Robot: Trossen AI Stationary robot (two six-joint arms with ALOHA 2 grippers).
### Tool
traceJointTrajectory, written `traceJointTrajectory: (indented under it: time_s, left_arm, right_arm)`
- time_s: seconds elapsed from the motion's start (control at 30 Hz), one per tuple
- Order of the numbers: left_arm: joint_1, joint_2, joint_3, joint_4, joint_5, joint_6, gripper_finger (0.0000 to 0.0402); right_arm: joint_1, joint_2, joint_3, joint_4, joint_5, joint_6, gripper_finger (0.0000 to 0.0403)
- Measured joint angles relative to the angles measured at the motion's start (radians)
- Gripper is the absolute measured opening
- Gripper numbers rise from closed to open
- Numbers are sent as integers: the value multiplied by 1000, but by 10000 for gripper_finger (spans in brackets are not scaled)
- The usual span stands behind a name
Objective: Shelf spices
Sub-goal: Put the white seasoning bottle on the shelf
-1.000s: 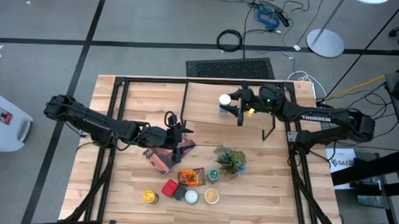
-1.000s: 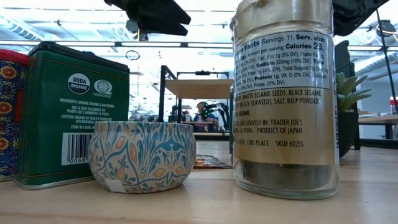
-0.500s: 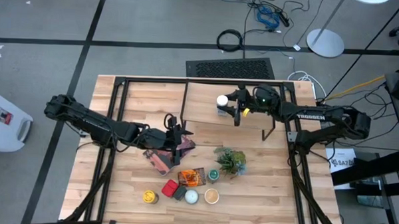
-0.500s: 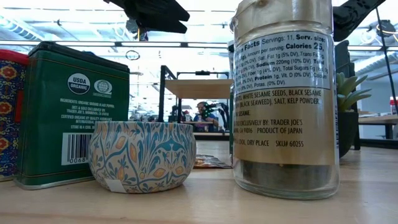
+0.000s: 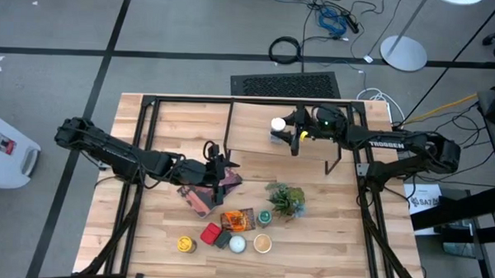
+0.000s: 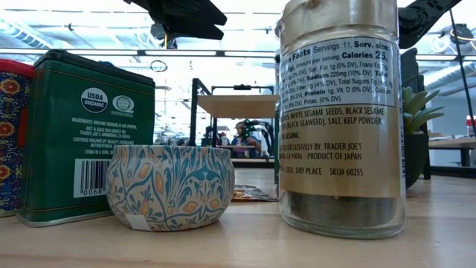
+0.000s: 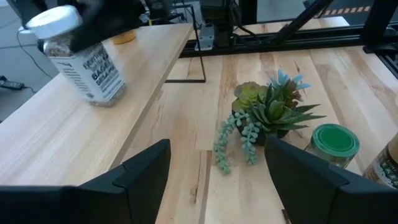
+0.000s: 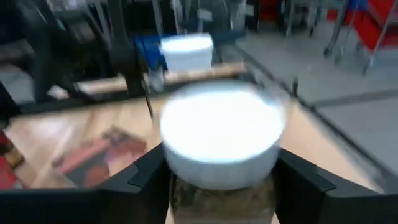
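Wooden table (image 5: 174, 120) seen from above, floor and cables all around it. Starting at the left: the left gripper (image 5: 223, 165) is parked over the maroon book (image 5: 198, 195), spread wide, nothing held. It's just waiting.

Toward the near edge, most of the spices are not yet shelved. An orange packet (image 5: 237, 218), a green-topped jar (image 5: 265, 215), a yellow-topped jar (image 5: 186, 244), a red tin (image 5: 211, 233) and a few more are bunched together on the table, beside the little potted plant (image 5: 285, 198).

Further right, the shelf (image 5: 252, 127) is found at the far side, with a white-topped jar (image 5: 278, 123) stood upright on its board. The right gripper (image 5: 291, 134) is wrapped around that jar. Whether it is clamped or already let go can't be told from these views.

So the step in hand looks like the first jar being set down. Next, the jar probably needs to be fully released and the gripper backed off cleanly so nothing gets tipped, then another spice fetched from the bunch.
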Motion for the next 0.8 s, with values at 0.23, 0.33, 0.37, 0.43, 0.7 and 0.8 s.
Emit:
traceJointTrajectory:
  time_s: [0.23, 0.33, 0.37, 0.43, 0.7, 0.8]
  left_arm:
    - [0, 0, 0, -1, 0, 0, 271]
    - [0, 0, 0, -1, 1, 0, 271]
    - [0, 0, 0, -1, 1, 0, 271]
    - [0, 0, 0, -1, 2, 0, 271]
    - [0, 0, 0, -1, 9, 0, 271]
    - [0, 0, 0, 0, 9, 0, 271]
  right_arm:
    - [0, 2, -2, -30, 4, -10, 235]
    - [1, -12, -2, -30, 3, -15, 243]
    - [1, -22, -2, -28, 2, -17, 245]
    - [1, -43, -2, -37, 2, -23, 250]
    - [1, -170, -2, -68, 5, -36, 257]
    - [1, -214, -2, -87, 6, -40, 257]
